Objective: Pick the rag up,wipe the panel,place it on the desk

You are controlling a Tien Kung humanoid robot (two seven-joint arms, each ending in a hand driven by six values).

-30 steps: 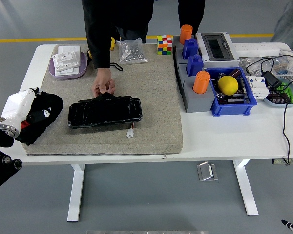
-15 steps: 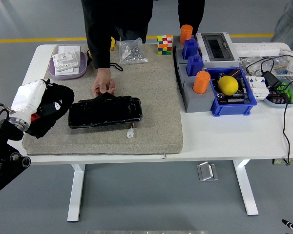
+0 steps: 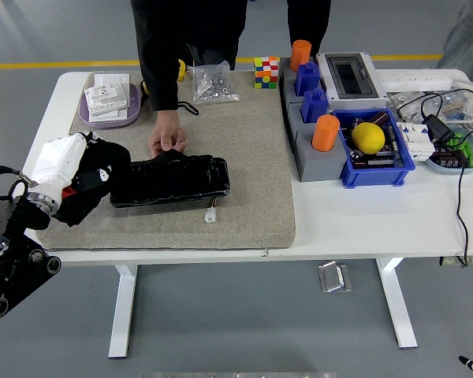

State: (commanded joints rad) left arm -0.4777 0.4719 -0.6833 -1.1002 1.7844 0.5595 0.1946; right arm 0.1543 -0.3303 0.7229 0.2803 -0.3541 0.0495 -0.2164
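A white desk point(image 3: 355, 228) on white legs is standing on a smooth grey floor crossed by a yellow line behind its far edge; a square grey felt mat point(image 3: 244, 157) is covering most of the desk's left half. The left robot hand point(image 3: 72, 170) — white-shelled, on a black arm coming in at the near left corner — is moving just above the mat's left edge with its fingers closed around a crumpled black rag point(image 3: 94, 183); the rag is touching the left end of the panel point(image 3: 170, 181), a glossy black, long, rounded piece lying flat on the mat's near-left part. A small white connector point(image 3: 210, 215) is sitting just beside the panel's near edge. A person in dark clothing is standing at the far side; one hand point(image 3: 168, 140) is pressing down on the panel's far edge.

Along the far edge a lilac tray point(image 3: 110, 113) is holding white parts, a clear bag of metal hardware point(image 3: 213, 83) is lying beside it, and a colour cube point(image 3: 266, 72) is standing further right. On the right half a grey block point(image 3: 311, 153) is carrying blue and orange pegs; a blue bin point(image 3: 378, 157) is holding a yellow ball point(image 3: 368, 138); black cables point(image 3: 449, 134) are trailing towards the right edge.
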